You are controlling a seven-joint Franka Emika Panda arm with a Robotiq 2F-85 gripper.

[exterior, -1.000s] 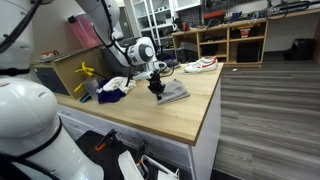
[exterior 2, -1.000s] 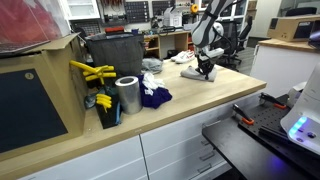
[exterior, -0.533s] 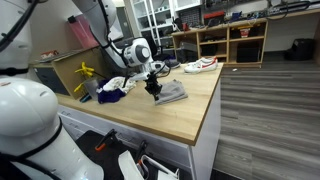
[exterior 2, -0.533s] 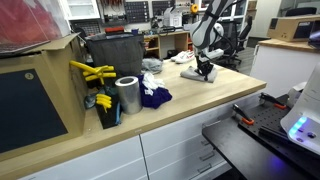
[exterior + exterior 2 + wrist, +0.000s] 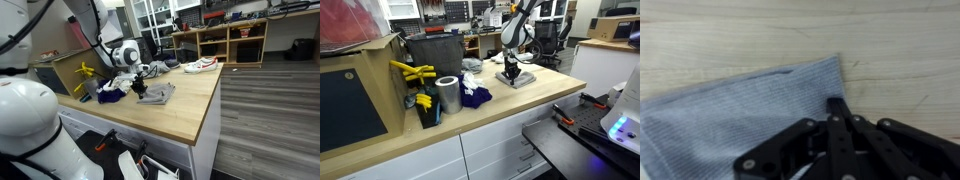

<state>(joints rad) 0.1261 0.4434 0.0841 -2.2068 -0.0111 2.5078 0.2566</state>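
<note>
One grey cloth (image 5: 730, 110), one closed hand (image 5: 837, 103) touching it, one table (image 5: 900, 45)

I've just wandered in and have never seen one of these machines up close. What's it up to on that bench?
A robot arm is working on a grey cloth spread on the wooden bench. Its gripper is shut, with the tips down on the cloth near one edge. Whether a fold is pinched between them cannot be told. A dark blue cloth and a white shoe lie on the bench apart from it.
</note>
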